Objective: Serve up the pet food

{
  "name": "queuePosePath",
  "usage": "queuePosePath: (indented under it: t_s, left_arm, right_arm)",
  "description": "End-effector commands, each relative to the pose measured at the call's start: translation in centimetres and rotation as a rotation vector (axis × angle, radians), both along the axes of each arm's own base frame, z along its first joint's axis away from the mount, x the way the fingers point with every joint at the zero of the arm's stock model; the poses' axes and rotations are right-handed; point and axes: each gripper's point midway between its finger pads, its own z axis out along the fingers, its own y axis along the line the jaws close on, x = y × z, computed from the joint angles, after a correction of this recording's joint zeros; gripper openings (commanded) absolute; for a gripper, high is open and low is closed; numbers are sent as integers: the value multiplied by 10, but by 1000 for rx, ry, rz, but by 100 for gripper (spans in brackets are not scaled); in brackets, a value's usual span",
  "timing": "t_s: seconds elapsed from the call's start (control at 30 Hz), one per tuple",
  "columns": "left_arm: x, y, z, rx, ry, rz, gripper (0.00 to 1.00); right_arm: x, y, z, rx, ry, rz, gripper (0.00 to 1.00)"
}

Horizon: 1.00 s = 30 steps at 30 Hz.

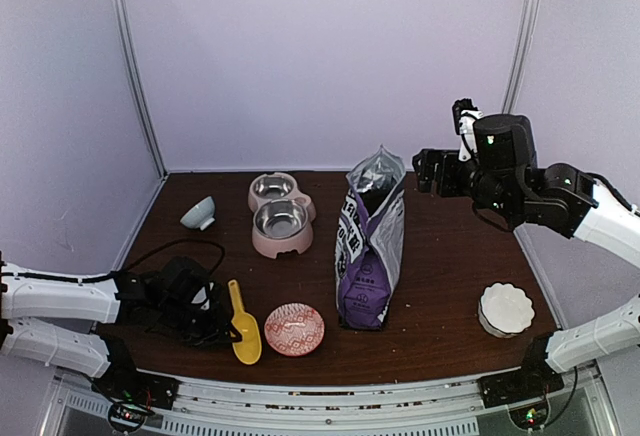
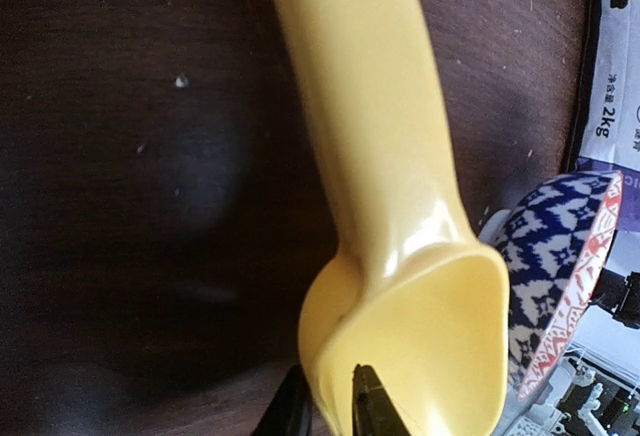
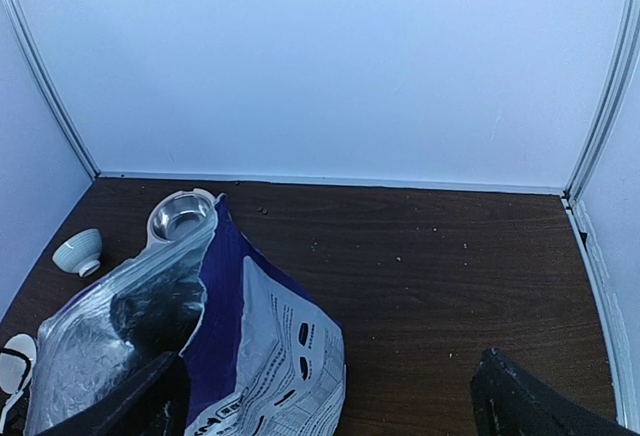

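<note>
The purple-and-white pet food bag (image 1: 368,256) stands upright mid-table with its silver top open; no kibble shows, as the inside is dark. It also shows in the right wrist view (image 3: 250,356). The yellow scoop (image 1: 245,331) lies on the table left of the bag. My left gripper (image 1: 222,324) is low beside it. In the left wrist view the gripper (image 2: 330,408) pinches the wall of the scoop (image 2: 400,256), one finger inside and one outside. My right gripper (image 1: 430,171) is raised just right of the bag's top, and it (image 3: 330,386) is open wide and empty.
A pink double feeder (image 1: 280,216) with two steel bowls stands behind left of the bag. A small pale bowl (image 1: 198,213) lies at far left. A red patterned dish (image 1: 294,329) sits beside the scoop. A white fluted bowl (image 1: 505,308) is at front right.
</note>
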Motion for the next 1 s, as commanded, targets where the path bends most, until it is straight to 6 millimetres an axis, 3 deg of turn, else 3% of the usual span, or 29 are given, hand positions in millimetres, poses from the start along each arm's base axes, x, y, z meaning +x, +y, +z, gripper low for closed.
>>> queuePosePath:
  t_s: [0.0, 0.27, 0.5, 0.6, 0.8, 0.97]
  left_arm:
    - [4, -3, 4, -36, -13, 13, 16]
    - [5, -2, 9, -42, -23, 31, 1]
    - [17, 3, 27, -50, -96, 85, 0]
    - [29, 6, 44, -53, -159, 124, 0]
    - [64, 12, 97, -96, -364, 232, 0]
    - [84, 12, 135, -40, -522, 187, 0]
  right_arm:
    - [1, -3, -6, -10, 13, -13, 100]
    - [0, -4, -8, -8, 16, -14, 100]
    - [-1, -5, -5, -2, 9, -14, 100]
    - [-2, -6, -3, 2, 4, -13, 100]
    - [-6, 0, 5, 39, -7, 39, 100]
    - [-12, 13, 14, 68, -12, 119, 99]
